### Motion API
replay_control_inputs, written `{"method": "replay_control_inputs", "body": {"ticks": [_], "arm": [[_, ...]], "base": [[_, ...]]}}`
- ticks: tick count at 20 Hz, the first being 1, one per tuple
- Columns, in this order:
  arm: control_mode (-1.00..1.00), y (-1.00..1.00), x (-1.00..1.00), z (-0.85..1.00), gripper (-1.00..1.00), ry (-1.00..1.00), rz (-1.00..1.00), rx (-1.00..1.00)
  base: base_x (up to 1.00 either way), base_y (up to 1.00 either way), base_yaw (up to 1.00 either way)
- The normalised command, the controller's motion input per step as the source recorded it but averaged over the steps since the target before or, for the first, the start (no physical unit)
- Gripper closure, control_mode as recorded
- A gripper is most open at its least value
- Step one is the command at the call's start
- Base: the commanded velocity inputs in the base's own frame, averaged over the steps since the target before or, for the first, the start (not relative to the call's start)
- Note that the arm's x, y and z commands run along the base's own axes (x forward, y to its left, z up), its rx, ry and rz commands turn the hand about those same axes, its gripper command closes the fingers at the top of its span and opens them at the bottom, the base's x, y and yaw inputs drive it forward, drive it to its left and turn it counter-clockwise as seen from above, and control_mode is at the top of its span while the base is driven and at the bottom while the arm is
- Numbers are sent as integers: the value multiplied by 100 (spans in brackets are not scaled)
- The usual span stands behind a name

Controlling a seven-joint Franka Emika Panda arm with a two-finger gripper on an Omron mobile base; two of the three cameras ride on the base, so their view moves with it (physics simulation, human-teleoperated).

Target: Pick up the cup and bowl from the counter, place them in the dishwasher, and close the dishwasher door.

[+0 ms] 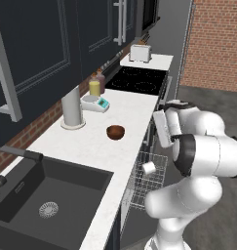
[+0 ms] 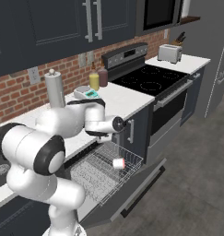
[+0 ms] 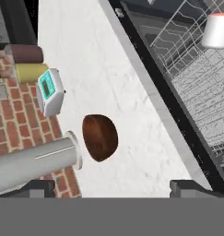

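The dark-brown bowl [image 1: 115, 132] [image 3: 99, 137] sits upright on the white counter [image 1: 90, 146] [image 3: 109, 69], near the paper-towel roll. In the hand view my gripper [image 3: 113, 189] is open, its fingertips wide apart with nothing between them, hovering above the counter with the bowl just ahead. The white cup [image 1: 149, 167] [image 2: 118, 163] [image 3: 218, 30] lies on its side in the dishwasher's pulled-out wire rack [image 1: 150, 184] [image 2: 97, 177] [image 3: 196, 87]. The dishwasher door [image 2: 132, 193] hangs dropped open below the rack.
A grey paper-towel roll [image 1: 72, 108] [image 3: 35, 161] stands behind the bowl, with a small scale [image 1: 96, 103] [image 3: 50, 91], a yellow jar [image 1: 94, 87] and a brown jar beyond. The sink [image 1: 47, 195] lies left. The stove [image 1: 139, 80] and a toaster [image 1: 140, 52] lie further along.
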Motion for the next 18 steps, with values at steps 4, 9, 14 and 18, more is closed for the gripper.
{"method": "replay_control_inputs", "body": {"ticks": [4, 9, 14, 18], "arm": [[-100, 82, 16, 13, -100, 9, 11, -12], [-100, 57, 10, 0, -100, 9, 5, -14], [-100, 26, 21, -18, -100, 12, 0, -11], [-100, 13, 38, -25, -100, 9, 0, -6]], "base": [[0, 0, 0], [0, 0, 0], [0, 0, 0], [0, 0, 0]]}}
